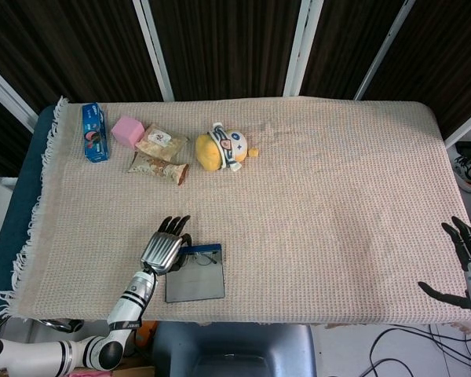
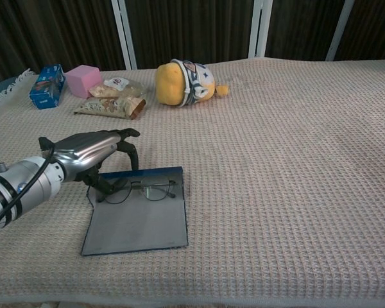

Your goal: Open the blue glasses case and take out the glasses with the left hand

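Observation:
The blue glasses case (image 1: 195, 284) (image 2: 138, 223) lies open and flat near the table's front edge, left of centre. The thin-framed glasses (image 1: 206, 258) (image 2: 151, 190) rest in its far half. My left hand (image 1: 163, 250) (image 2: 90, 151) arches over the case's far left corner. Its fingers curve down behind the case's far edge and its thumb sits by the left end of the frame, but I see no firm grip. My right hand (image 1: 465, 263) hangs off the table's right front corner with its fingers spread, holding nothing.
At the back left stand a blue box (image 1: 94, 132) (image 2: 46, 77), a pink block (image 1: 127, 130) (image 2: 82, 79) and two snack packets (image 1: 158, 157) (image 2: 112, 99). A yellow plush toy (image 1: 222, 147) (image 2: 179, 82) lies behind the case. A woven cloth (image 1: 337, 196) covers the table.

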### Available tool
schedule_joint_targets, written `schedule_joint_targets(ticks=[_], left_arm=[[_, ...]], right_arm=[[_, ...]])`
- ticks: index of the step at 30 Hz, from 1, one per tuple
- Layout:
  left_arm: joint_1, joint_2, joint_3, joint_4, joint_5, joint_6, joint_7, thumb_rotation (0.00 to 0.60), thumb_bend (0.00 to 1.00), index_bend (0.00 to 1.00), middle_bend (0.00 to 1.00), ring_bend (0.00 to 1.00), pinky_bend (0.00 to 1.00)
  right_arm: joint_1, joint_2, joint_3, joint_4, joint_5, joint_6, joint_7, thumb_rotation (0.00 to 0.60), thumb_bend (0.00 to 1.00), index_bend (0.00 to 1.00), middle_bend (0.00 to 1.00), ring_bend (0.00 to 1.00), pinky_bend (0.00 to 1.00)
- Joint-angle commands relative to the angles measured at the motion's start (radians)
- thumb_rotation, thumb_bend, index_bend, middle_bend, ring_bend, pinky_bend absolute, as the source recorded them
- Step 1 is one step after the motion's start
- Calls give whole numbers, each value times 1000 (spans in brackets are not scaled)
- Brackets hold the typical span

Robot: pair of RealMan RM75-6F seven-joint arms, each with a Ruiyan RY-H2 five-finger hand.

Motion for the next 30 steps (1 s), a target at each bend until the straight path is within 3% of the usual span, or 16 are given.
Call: schedule_joint_targets(ticks=[1,11,30], left_arm=[[-1,0,0,0,-2,1,0,600,434,445,0,0,23],[2,-4,-1,1,10,18,-20,600,436,474,0,0,23],[60,-90,-33,111,198,151,-279,600,442,480,0,0,25]], right_arm=[[0,0,0,0,0,0,0,600,196,0,0,0,13],[1,-1,-1,-1,-1,-2,-3,600,197,0,0,0,13],[0,-1,-2,-2,-4,0,-6,600,197,0,0,0,13]])
